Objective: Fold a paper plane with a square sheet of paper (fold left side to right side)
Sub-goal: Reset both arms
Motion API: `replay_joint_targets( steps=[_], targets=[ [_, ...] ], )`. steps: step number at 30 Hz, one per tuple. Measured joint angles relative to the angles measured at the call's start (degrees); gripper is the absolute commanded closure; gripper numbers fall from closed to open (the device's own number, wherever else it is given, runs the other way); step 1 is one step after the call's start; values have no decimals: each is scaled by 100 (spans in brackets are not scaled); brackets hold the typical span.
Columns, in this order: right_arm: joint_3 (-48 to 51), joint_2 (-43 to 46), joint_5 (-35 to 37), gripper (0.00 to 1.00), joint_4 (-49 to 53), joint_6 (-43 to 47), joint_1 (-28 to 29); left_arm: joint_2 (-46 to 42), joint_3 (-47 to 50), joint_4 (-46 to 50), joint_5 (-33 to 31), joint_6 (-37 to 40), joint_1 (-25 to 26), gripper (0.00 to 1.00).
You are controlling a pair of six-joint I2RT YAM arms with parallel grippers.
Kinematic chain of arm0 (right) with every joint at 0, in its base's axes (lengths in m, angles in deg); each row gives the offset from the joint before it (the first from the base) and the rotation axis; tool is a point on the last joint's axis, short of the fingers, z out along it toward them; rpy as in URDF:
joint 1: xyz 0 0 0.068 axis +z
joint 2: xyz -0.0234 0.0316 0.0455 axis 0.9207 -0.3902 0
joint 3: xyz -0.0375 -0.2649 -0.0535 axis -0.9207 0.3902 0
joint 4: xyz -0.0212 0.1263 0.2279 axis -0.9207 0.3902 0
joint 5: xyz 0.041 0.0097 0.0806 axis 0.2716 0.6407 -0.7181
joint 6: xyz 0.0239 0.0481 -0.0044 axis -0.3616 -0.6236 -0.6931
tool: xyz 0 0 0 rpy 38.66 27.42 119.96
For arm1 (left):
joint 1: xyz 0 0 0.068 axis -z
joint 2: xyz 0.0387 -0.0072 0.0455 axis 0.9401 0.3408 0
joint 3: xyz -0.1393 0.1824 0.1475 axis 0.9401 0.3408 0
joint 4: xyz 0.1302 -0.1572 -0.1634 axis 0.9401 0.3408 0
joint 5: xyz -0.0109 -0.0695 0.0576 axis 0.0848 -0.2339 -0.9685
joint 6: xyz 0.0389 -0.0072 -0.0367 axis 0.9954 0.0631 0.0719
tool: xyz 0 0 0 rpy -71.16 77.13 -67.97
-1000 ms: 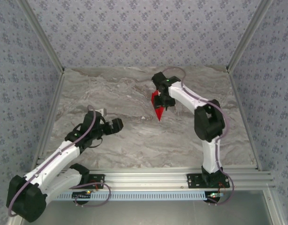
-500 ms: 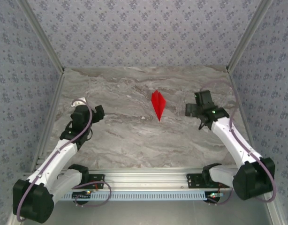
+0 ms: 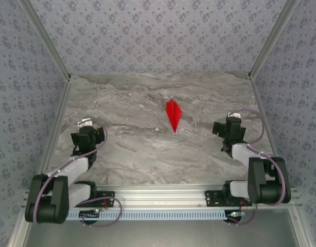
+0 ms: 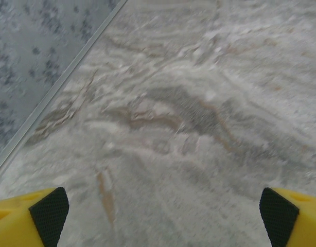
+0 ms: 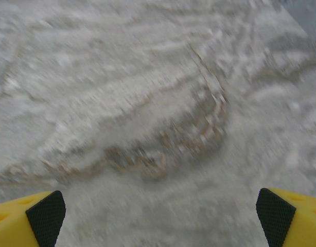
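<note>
The marbled tabletop (image 3: pixel 137 154) carries one task thing, and the folding looks finished, so I judge this to be the closing step with the work let go.

The left hand (image 3: pixel 87 133) and right hand (image 3: pixel 229 127) sit low near their own bases. Both are spread wide and hold nothing. In the wrist views the left hand (image 4: pixel 158 211) and the right hand (image 5: pixel 158 211) have bare stone between the black pads (image 4: pixel 49 208).

The paper plane (image 3: pixel 173 114), a slim red dart, lies free. It is ahead and to the right of the left hand, ahead and to the left of the right hand, and well apart from both.

The next move probably calls for little beyond parking. Any touch-up would need a reach forward and inward.

The plane's creases are too small to read, and I cannot tell whether it lies flat. The right wrist view is blurred, and the fingers are cut off at the frame's bottom edge.
</note>
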Motion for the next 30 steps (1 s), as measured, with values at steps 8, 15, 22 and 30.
replay_joint_targets(
  steps=[8,15,22,30],
  targets=[
    [151,-769,-531,0,-1825,501,-31,905,-81,-1327,1108,317,-365,2],
    [162,-1209,-918,0,-2208,595,-186,2072,-157,-2481,1906,269,-695,2],
    [160,-1209,-1021,0,-2306,595,-197,2282,-734,-2168,2065,269,-693,2],
    [160,-1209,-1021,0,-2323,599,-192,2284,-800,-2092,2085,269,-684,2]
  ],
)
